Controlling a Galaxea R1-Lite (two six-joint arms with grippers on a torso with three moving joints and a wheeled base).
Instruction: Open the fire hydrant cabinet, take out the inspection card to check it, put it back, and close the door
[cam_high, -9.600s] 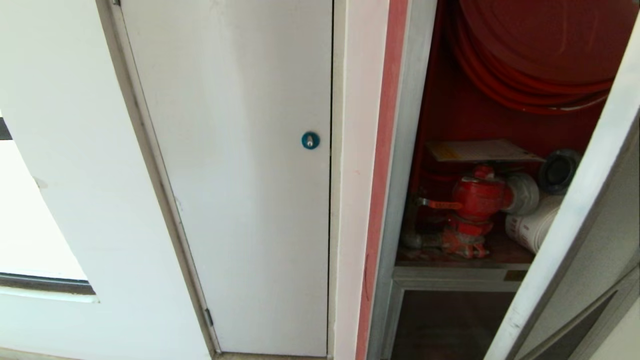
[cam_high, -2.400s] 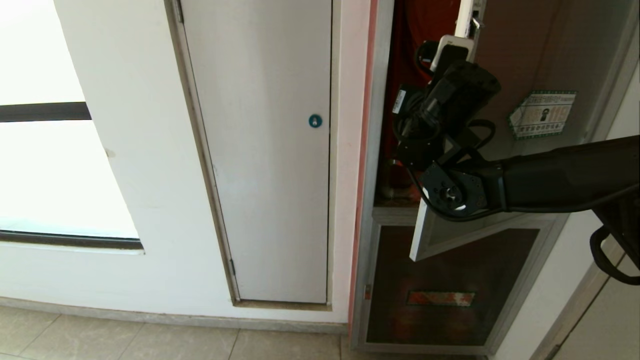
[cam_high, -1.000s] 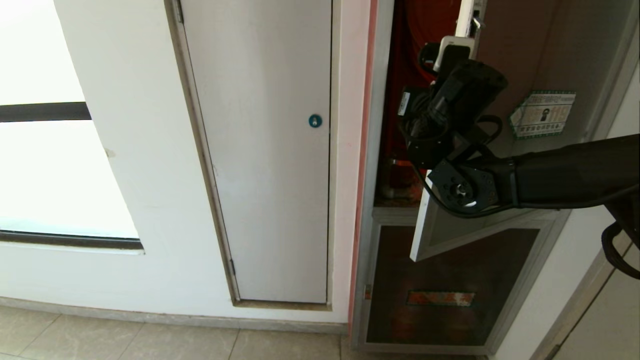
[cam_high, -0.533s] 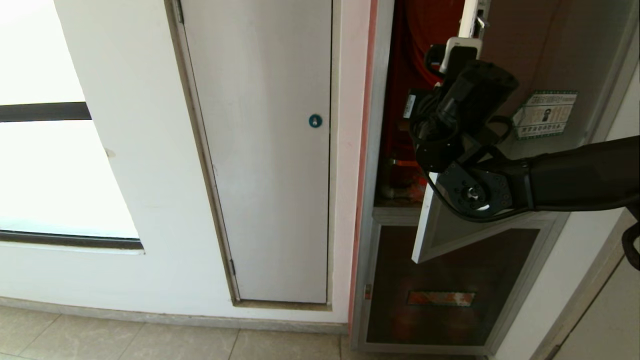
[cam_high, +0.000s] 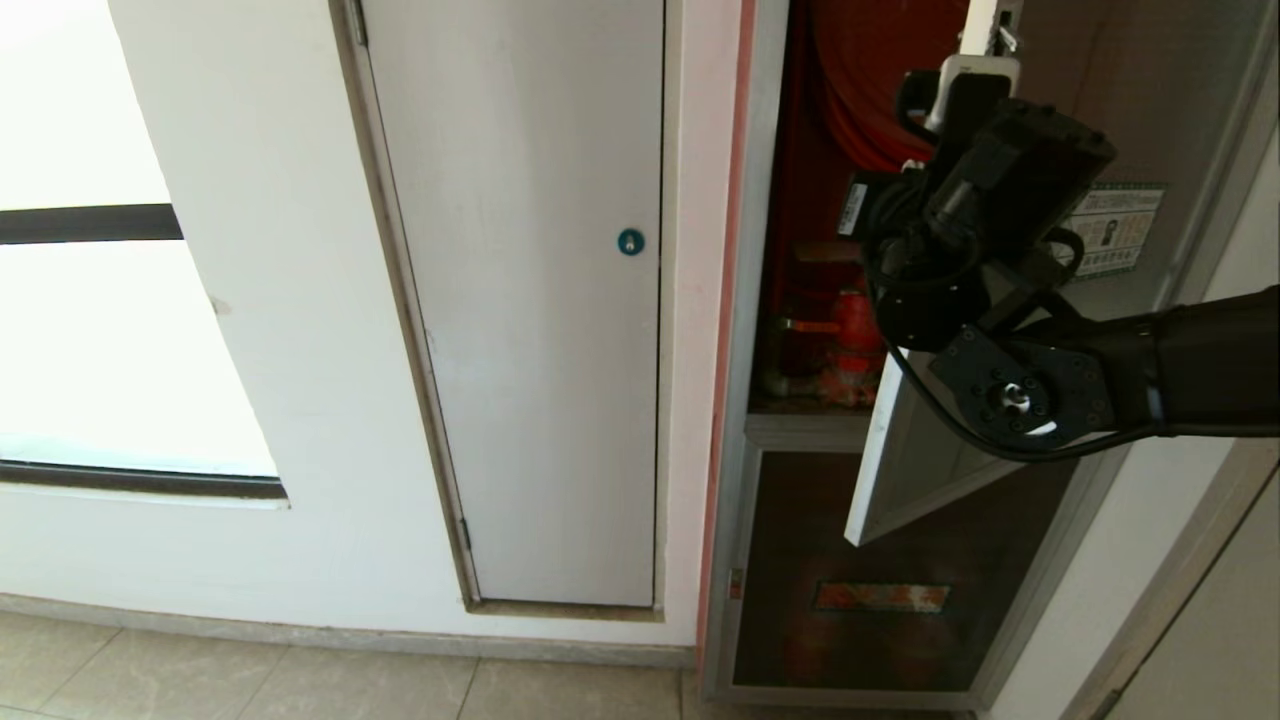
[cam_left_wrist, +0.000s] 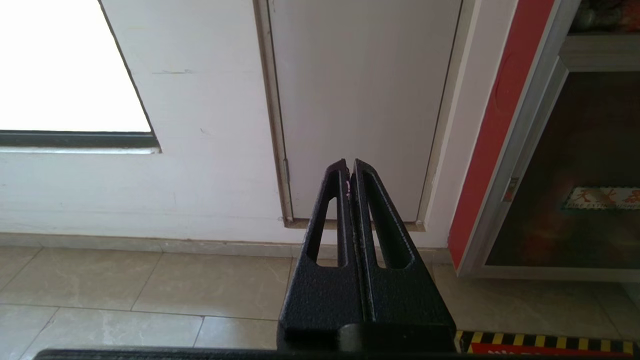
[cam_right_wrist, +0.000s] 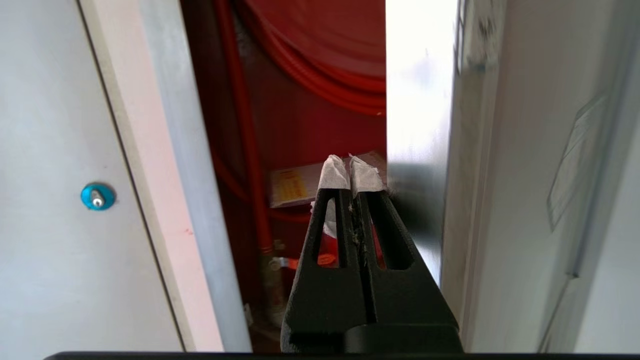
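In the head view you have the right gripper (cam_high: 975, 75) up at the free edge of the door (cam_high: 905, 470), which stands partly open from the fire hydrant cabinet (cam_high: 765, 300); the green-bordered sticker (cam_high: 1120, 230) on the door's glass shows just beyond the arm, and the red valve (cam_high: 850, 345) is visible inside the cabinet, beside the door's edge. You cannot see the fingers here, nor the left arm. In the left wrist view your left gripper (cam_left_wrist: 349, 170) hangs low, well away from the cabinet, facing the white door (cam_left_wrist: 360, 100), its fingers pressed together on nothing. In the right wrist view the right gripper's taped fingers (cam_right_wrist: 332, 175) are pressed together and empty, just beside the door's bright edge, and the inspection card (cam_right_wrist: 300, 185) lies inside the cabinet on top of the valve. By my reading you are mid-swing on the door, which way I cannot tell. Next, mind the fingers don't slip off that edge.
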